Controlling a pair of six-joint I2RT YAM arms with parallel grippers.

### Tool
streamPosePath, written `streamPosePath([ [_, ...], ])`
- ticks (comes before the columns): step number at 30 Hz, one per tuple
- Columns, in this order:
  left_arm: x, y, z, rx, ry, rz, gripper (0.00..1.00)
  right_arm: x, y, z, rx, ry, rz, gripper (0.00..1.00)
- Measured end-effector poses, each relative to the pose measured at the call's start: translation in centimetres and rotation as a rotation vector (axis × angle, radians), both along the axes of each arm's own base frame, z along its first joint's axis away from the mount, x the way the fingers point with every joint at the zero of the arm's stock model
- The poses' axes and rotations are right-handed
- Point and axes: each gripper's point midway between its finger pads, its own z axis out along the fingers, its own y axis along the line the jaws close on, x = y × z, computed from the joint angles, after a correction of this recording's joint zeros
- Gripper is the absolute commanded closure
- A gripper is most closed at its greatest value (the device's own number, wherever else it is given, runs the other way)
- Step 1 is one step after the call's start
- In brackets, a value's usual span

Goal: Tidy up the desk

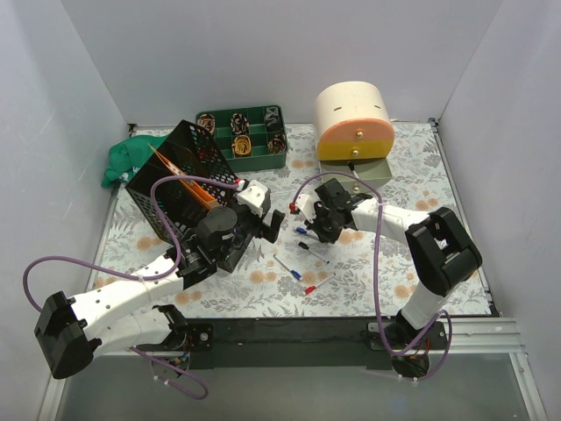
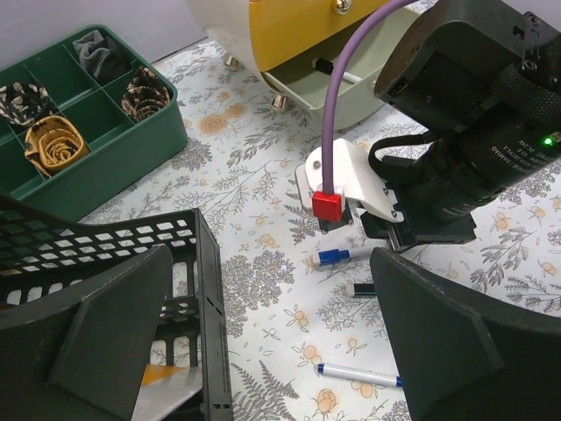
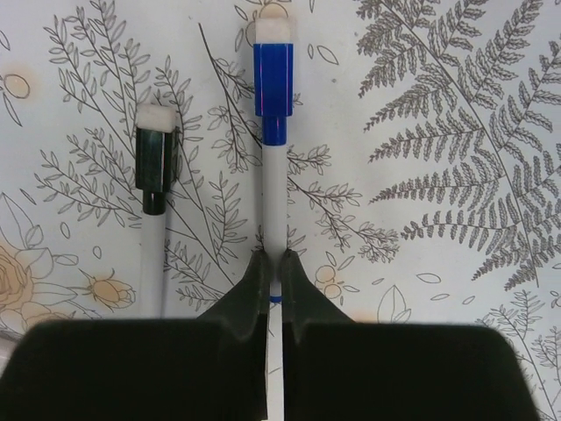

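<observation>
The floral desk (image 1: 368,263) holds several loose pens. My right gripper (image 3: 273,259) is shut on a white marker with a blue cap (image 3: 273,96), gripping its barrel low over the desk. A black-capped marker (image 3: 155,189) lies parallel just left of it. In the top view the right gripper (image 1: 317,230) is at mid-desk. My left gripper (image 1: 261,230) is open and empty, hovering beside the black mesh rack (image 1: 180,180). In the left wrist view its fingers (image 2: 88,333) straddle the rack's edge (image 2: 206,298) and a blue pen (image 2: 359,375).
A green compartment tray (image 1: 244,132) with rolled items sits at the back. A round cream and yellow drawer unit (image 1: 353,123) has its lower drawer (image 1: 372,173) open. A green cloth (image 1: 127,158) lies far left. A blue pen (image 1: 289,270) and a red pen (image 1: 317,283) lie near the front.
</observation>
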Motion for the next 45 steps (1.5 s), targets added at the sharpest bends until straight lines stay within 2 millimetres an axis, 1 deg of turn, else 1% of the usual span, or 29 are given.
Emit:
streamPosePath([
  [4, 0.0, 0.0, 0.0, 0.000, 0.000, -0.002, 0.02, 0.5, -0.9, 0.5, -0.001, -0.011, -0.003, 0.99],
  [6, 0.0, -0.1, 0.0, 0.000, 0.001, -0.005, 0.02, 1.0, -1.5, 1.7, 0.012, -0.039, 0.000, 0.99],
  [8, -0.1, -0.1, -0.1, 0.000, 0.001, -0.008, 0.02, 1.5, -1.9, 3.5, 0.035, -0.084, 0.009, 0.99],
  [10, -0.1, -0.2, -0.1, 0.000, 0.003, -0.012, 0.02, 2.4, -2.4, 6.2, 0.063, -0.156, 0.021, 0.99],
  [12, -0.2, -0.2, -0.2, 0.001, 0.004, -0.017, 0.02, 3.9, -2.8, 9.2, 0.084, -0.244, 0.031, 0.99],
  [13, -0.2, -0.2, -0.2, 0.000, 0.004, -0.018, 0.02, 4.6, -3.0, 10.5, 0.088, -0.277, 0.035, 0.99],
  [15, -0.3, -0.3, -0.1, -0.002, 0.003, -0.022, 0.02, 6.6, -3.7, 13.3, 0.092, -0.358, 0.033, 0.99],
  [16, -0.3, -0.3, 0.0, -0.003, 0.002, -0.024, 0.02, 7.8, -4.4, 14.5, 0.084, -0.393, 0.027, 0.99],
  [18, -0.4, -0.2, 0.1, -0.007, 0.000, -0.026, 0.02, 9.7, -6.0, 16.2, 0.056, -0.444, 0.012, 0.99],
  [20, -0.4, -0.2, 0.2, -0.010, -0.003, -0.028, 0.02, 11.5, -7.8, 17.1, 0.014, -0.475, 0.002, 0.99],
  [22, -0.4, -0.2, 0.4, -0.013, -0.004, -0.029, 0.02, 13.1, -9.3, 17.4, -0.034, -0.493, 0.002, 0.99],
  [24, -0.5, -0.2, 0.4, -0.014, -0.006, -0.029, 0.02, 14.1, -10.4, 16.9, -0.088, -0.498, 0.023, 0.98],
  [28, -0.5, -0.2, 0.5, -0.015, -0.006, -0.033, 0.02, 15.3, -11.2, 14.8, -0.184, -0.466, 0.082, 0.95],
  [31, -0.6, -0.3, 0.5, -0.017, -0.006, -0.037, 0.02, 16.2, -11.6, 13.3, -0.244, -0.436, 0.110, 0.82],
  [34, -0.7, -0.4, 0.5, -0.019, -0.005, -0.046, 0.02, 17.0, -11.9, 12.7, -0.273, -0.423, 0.106, 0.63],
  [35, -0.7, -0.5, 0.5, -0.019, -0.005, -0.050, 0.02, 17.3, -12.0, 12.6, -0.284, -0.423, 0.101, 0.55],
  [40, -1.2, -1.1, 0.2, -0.018, 0.010, -0.092, 0.02, 18.7, -12.3, 12.8, -0.310, -0.431, 0.064, 0.50],
  [45, -2.2, -2.1, -0.5, -0.007, 0.035, -0.177, 0.02, 18.6, -12.0, 13.1, -0.275, -0.422, 0.019, 0.50],
])
